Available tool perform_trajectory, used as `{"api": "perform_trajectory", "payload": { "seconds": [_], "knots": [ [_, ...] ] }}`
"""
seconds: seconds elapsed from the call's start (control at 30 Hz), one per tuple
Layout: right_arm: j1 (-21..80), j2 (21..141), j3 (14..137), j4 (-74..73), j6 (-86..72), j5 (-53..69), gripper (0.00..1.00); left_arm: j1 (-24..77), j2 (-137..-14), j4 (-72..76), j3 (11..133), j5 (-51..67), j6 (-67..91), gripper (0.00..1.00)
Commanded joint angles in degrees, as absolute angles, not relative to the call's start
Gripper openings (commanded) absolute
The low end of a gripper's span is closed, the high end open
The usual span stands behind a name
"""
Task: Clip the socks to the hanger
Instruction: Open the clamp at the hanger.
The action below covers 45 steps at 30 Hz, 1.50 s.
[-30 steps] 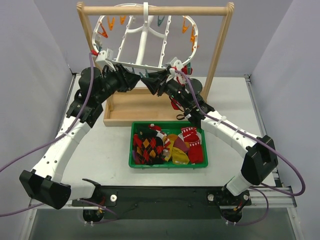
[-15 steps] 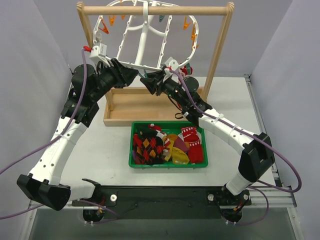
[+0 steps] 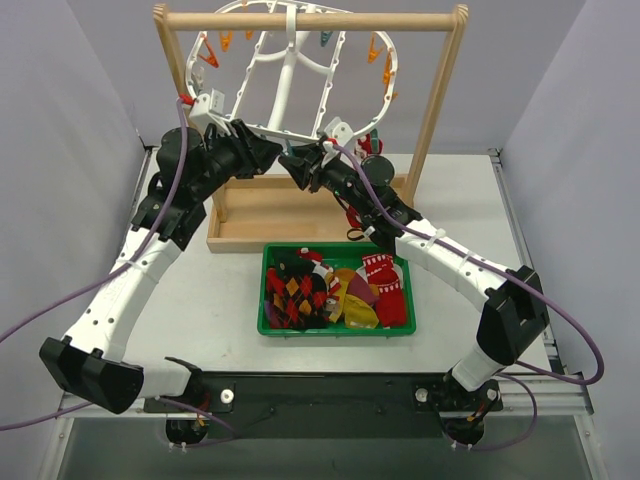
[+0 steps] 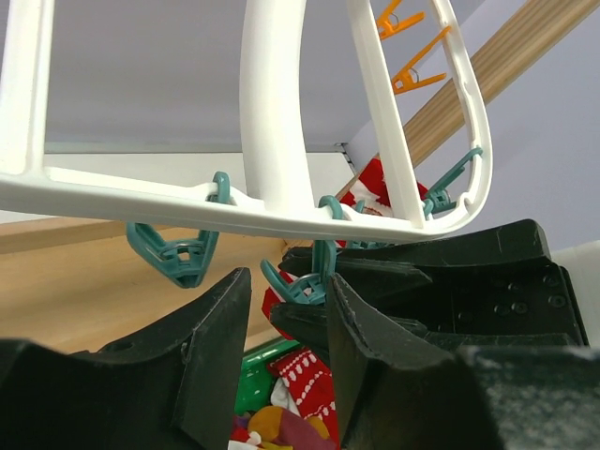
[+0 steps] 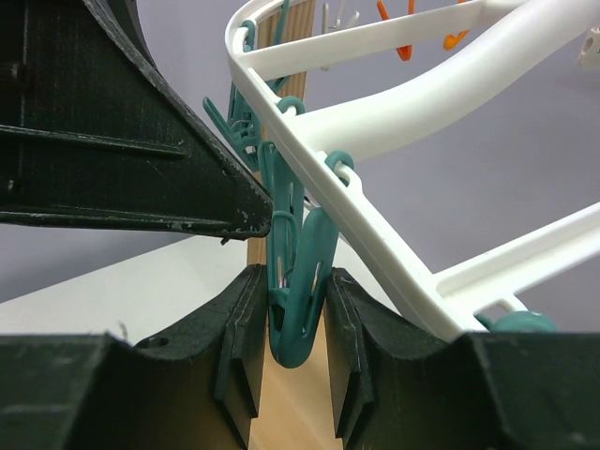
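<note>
The white oval hanger [image 3: 290, 80] hangs from the wooden bar, its near rim tipped toward the arms. Both grippers meet under that rim. My right gripper [image 5: 291, 281] is shut on a teal clip [image 5: 298, 319] that dangles from the rim [image 5: 394, 122]. My left gripper [image 4: 286, 281] is open, and the same kind of teal clip [image 4: 314, 281] hangs between its fingertips, close to the right finger. Loose socks [image 3: 335, 290] lie in the green bin. A red and white sock [image 4: 375, 183] hangs at the hanger's right end.
The wooden rack has a top bar [image 3: 310, 18], a right post [image 3: 440, 100] and a shallow base tray [image 3: 270, 215] below the hanger. The green bin [image 3: 262, 290] stands in front of that tray. Orange clips [image 3: 372, 48] dangle from the far rim.
The hanger's near rim and both grippers are at about the same height as before. The left gripper swung up and left, then came back slightly right. The right gripper stays closed on the clip.
</note>
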<state>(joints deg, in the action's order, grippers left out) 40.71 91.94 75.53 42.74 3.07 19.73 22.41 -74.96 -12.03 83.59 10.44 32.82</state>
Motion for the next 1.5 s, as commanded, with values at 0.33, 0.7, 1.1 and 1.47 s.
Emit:
{"api": "perform_trajectory", "payload": {
  "seconds": [0.33,0.7,1.1,1.47],
  "knots": [
    [43.1,92.0,80.0,48.7,7.3,19.3,0.14,23.6,-77.8,-16.5,88.1,7.4,37.4,0.35],
    [42.6,89.7,75.4,50.6,5.1,20.8,0.43,23.0,-78.2,-16.2,88.9,6.5,36.2,0.0],
    [35.9,87.6,71.7,53.8,-5.0,27.2,0.44,22.8,-78.6,-15.7,89.5,7.3,36.1,0.0],
    [35.7,91.8,75.6,54.2,-7.6,28.2,0.41,23.0,-78.2,-15.5,90.4,9.8,38.4,0.0]
  ]
}}
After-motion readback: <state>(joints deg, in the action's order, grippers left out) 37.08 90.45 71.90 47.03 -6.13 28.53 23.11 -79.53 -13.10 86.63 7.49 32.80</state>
